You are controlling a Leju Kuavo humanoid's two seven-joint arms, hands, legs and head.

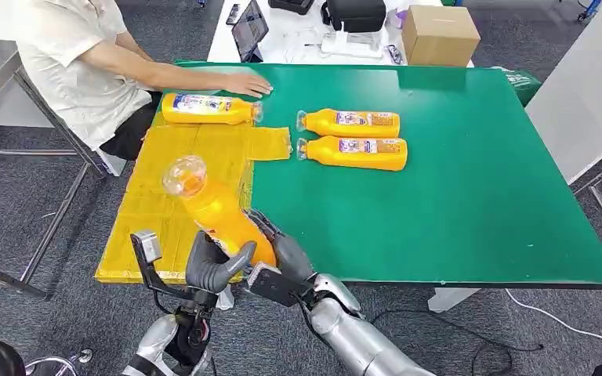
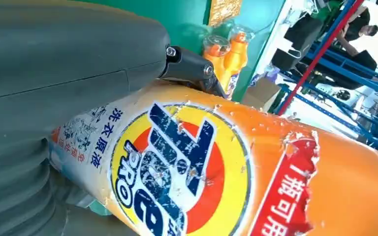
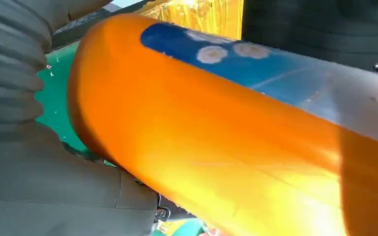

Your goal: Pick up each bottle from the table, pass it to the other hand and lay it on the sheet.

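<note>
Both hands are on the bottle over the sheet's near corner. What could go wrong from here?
1. The held bottle sits between the left hand and the right hand; if one lets go before the other grips firmly, it could slip.
2. It hangs over the near edge of the yellow sheet; dropped here, it might roll off the table.
3. A person's hand rests by the laid bottle, close to the drop area.

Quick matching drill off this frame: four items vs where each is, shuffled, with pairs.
1. held bottle
2. bottle by the person's hand
3. bottle pair
4. cardboard box

a. lying on the bare green table
b. on the white table behind
c. lying at the yellow sheet's far edge
d. between left hand and right hand

Pairs: 1-d, 2-c, 3-a, 4-b
</note>
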